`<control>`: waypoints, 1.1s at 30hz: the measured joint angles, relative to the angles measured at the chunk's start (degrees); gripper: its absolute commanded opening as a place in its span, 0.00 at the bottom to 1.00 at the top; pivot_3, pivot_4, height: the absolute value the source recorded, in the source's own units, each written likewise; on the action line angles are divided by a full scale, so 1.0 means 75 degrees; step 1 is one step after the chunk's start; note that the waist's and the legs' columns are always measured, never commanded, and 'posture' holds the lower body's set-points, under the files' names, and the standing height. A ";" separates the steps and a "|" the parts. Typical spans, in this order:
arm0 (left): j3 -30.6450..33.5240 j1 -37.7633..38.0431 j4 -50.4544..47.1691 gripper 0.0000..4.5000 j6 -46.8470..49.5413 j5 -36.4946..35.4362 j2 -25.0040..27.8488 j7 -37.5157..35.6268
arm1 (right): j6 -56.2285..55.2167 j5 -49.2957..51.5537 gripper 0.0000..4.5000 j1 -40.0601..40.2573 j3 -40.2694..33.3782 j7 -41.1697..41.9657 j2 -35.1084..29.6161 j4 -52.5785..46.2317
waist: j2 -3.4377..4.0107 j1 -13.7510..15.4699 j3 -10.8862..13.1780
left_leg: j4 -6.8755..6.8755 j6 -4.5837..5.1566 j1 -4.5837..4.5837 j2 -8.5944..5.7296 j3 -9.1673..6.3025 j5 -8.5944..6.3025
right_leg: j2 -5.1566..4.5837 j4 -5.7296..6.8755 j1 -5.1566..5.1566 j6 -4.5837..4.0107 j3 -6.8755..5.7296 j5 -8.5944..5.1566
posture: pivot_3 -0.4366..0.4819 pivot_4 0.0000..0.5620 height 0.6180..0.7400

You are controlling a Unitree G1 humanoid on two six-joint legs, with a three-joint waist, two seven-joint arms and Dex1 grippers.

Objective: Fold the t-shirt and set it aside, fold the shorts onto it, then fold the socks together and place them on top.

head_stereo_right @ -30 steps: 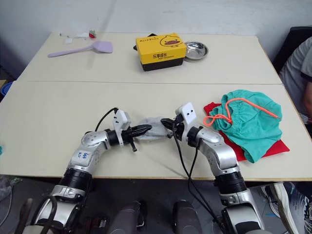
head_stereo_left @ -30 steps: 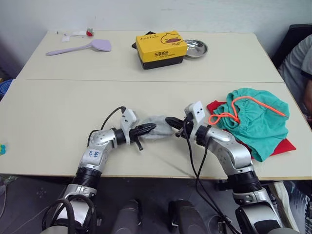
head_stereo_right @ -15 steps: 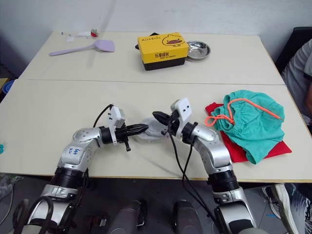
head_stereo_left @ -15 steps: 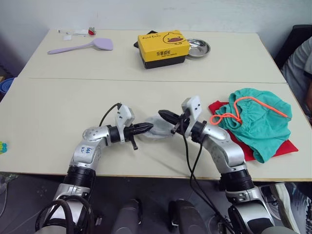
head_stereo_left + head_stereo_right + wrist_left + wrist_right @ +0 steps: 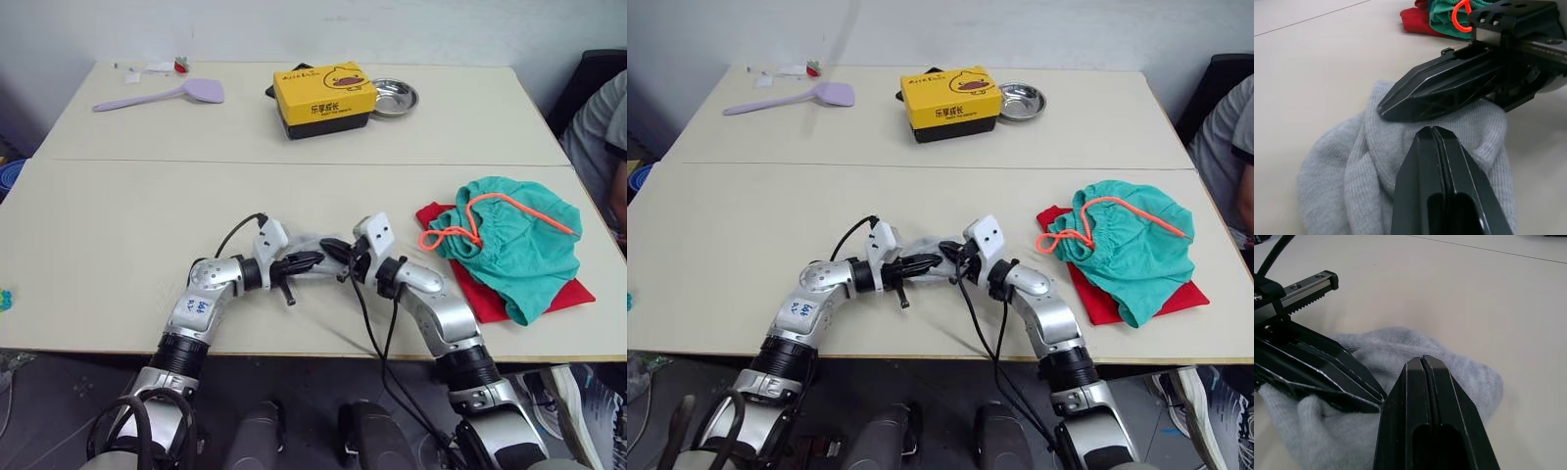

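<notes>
Both hands are down on the socks (image 5: 312,257) now, near the front edge of the counter (image 5: 118,225) — the left hand (image 5: 306,260) and the right hand (image 5: 331,247) meet tip to tip over that small grey bundle, each with its fingers pressed together and, by the look of it, nipping a fold of knit. Off to the robot's right the shorts (image 5: 509,235) lie bunched on the t-shirt (image 5: 568,292), orange drawstring looping across the teal, so the pile is waiting. Here's the worry: the two hands are crowded so close they could knock each other on the lift, and if either has caught just one layer, the socks may peel apart or drop halfway across. The shorts heap is lumpy too, so a loosely placed bundle could roll off it. The counter is pale, smooth and matte, two tops butted together with a seam between; at the back sit a yellow box (image 5: 324,98), a metal bowl (image 5: 396,96) and a lilac spatula (image 5: 162,95). Plain white wall behind, and a person (image 5: 602,127) seated at the right edge.
</notes>
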 measured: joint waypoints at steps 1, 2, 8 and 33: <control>0.0029 0.0062 -0.0002 0.00 -0.0088 -0.0003 0.0022 0.0002 | 0.0015 0.0102 0.00 0.0035 -0.0133 0.0035 -0.0105 -0.0037 | 0.0000 0.0000 0.0000 | 0.0000 0.0002 0.0005 0.0000 0.0000 -0.0002 | 0.0000 -0.0002 0.0006 0.0000 0.0000 0.0000 | 0.48 0.27 1.00; 0.0074 0.0135 0.0002 0.00 -0.0270 -0.0014 0.0056 -0.0008 | 0.0084 0.0265 0.04 0.0050 -0.0353 0.0089 -0.0239 -0.0130 | 0.0000 0.0000 0.0000 | 0.0000 0.0003 0.0006 0.0000 -0.0001 -0.0002 | 0.0000 -0.0003 0.0007 0.0000 0.0000 0.0000 | 0.48 0.27 1.00; 0.0355 0.0387 0.0108 0.00 -0.0890 -0.0251 0.0115 -0.0430 | 0.3281 0.1905 0.43 -0.0482 -0.0958 0.0481 -0.1178 -0.0824 | 0.0000 -0.0019 0.0001 | -0.0003 -0.0002 0.0009 0.0011 -0.0004 -0.0005 | 0.0003 -0.0001 0.0005 -0.0001 -0.0004 0.0000 | 0.48 0.27 1.00; 0.0594 0.0362 0.0650 0.00 -0.1548 -0.0270 0.0334 -0.0732 | 0.7508 0.2966 0.00 -0.2543 -0.1413 0.0248 -0.0705 0.1293 | 0.0001 -0.0012 0.0000 | 0.0004 0.0009 -0.0030 0.0004 0.0000 -0.0010 | -0.0002 0.0006 -0.0032 -0.0002 -0.0003 0.0001 | 0.48 0.27 1.00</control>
